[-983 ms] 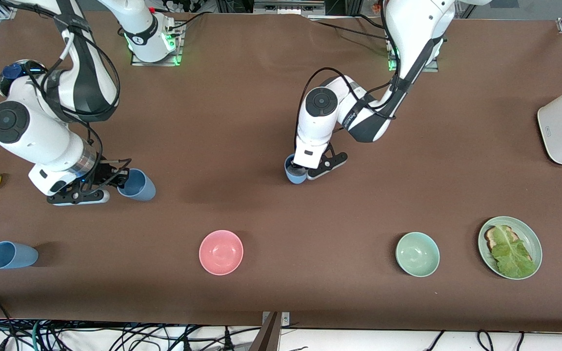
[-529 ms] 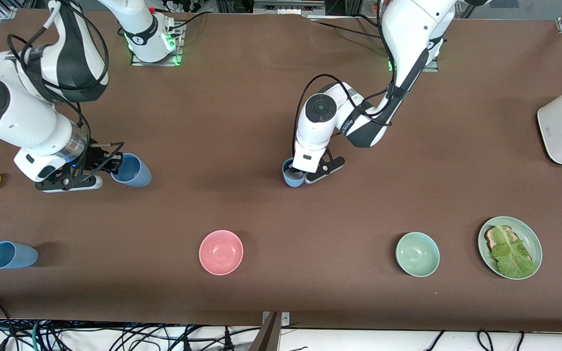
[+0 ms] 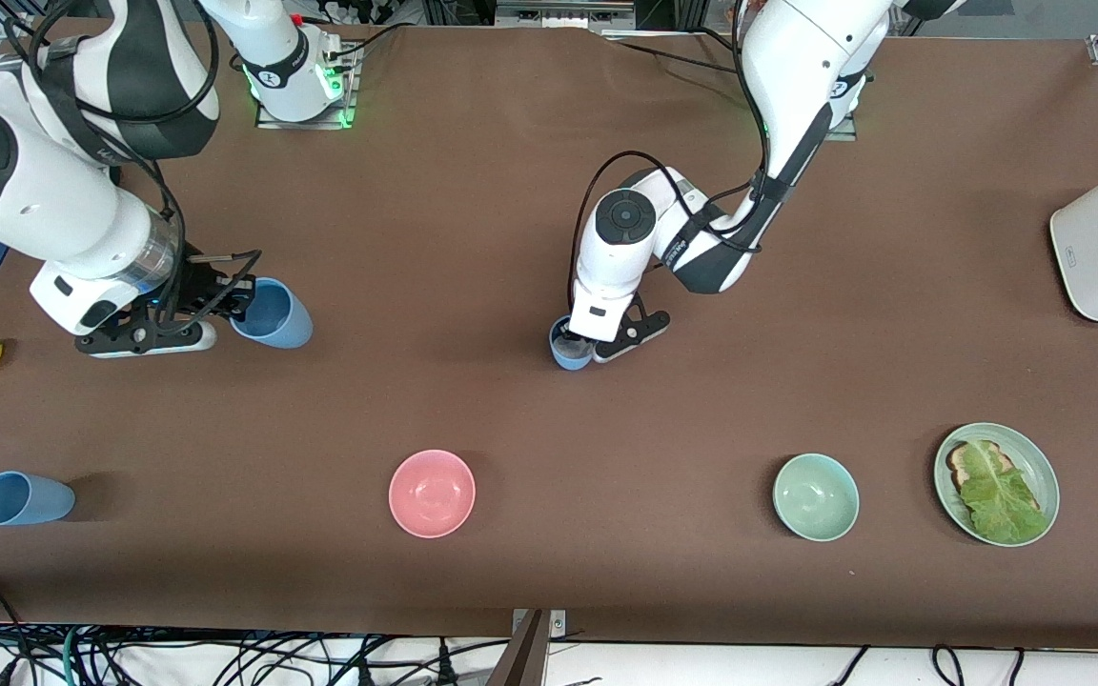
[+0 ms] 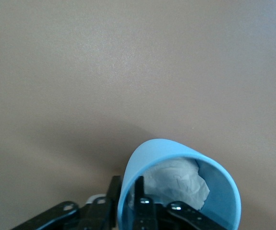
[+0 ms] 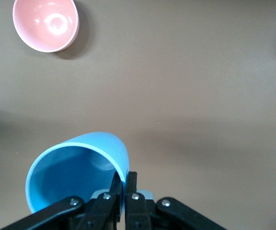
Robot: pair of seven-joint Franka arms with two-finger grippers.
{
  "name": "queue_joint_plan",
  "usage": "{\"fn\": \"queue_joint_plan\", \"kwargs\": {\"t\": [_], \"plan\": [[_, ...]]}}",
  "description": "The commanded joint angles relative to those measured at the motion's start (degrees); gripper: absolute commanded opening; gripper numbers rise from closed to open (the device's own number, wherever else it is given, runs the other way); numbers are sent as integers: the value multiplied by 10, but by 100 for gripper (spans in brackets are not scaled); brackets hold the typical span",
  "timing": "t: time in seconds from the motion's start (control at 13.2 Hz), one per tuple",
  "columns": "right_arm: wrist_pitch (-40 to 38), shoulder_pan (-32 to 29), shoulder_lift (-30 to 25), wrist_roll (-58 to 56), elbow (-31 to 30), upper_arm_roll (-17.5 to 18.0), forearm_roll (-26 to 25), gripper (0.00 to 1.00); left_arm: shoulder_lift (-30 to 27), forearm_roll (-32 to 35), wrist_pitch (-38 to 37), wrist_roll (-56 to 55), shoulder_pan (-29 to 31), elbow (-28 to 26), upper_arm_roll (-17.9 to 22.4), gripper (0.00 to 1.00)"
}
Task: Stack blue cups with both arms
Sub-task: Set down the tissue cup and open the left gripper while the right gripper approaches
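From the front view you see the right gripper (image 3: 242, 310) near the right arm's end of the table, pinched on the rim of a tilted blue cup (image 3: 274, 314) that it holds over the brown table (image 3: 473, 191). The left gripper (image 3: 579, 341) is near the table's middle, opening around the rim of a second blue cup (image 3: 568, 351) — you can't tell here whether this cup touches the surface. A third blue cup (image 3: 23, 498) lies on its side near the corner at the right arm's end, by the front camera's edge, well apart from both grippers. In the left wrist view, your left gripper's fingers stand slightly apart on either side of the cup wall (image 4: 128, 191) — something crumpled and white shows inside. In the right wrist view, the right gripper (image 5: 124, 189) is nipped narrow on its cup (image 5: 80, 165), with the pink bowl (image 5: 45, 24) well apart.
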Motion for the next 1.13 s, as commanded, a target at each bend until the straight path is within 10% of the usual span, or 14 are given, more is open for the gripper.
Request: {"fn": "queue_joint_plan", "kwargs": {"t": [0.0,1.06], "plan": [[-15,15,1,40,16,6,5,0,4,10,-1,-12,-5,15,1,60],[8,159,57,263,75,6,5,0,-107,9,-176,-2,75,28,-48,77]]}}
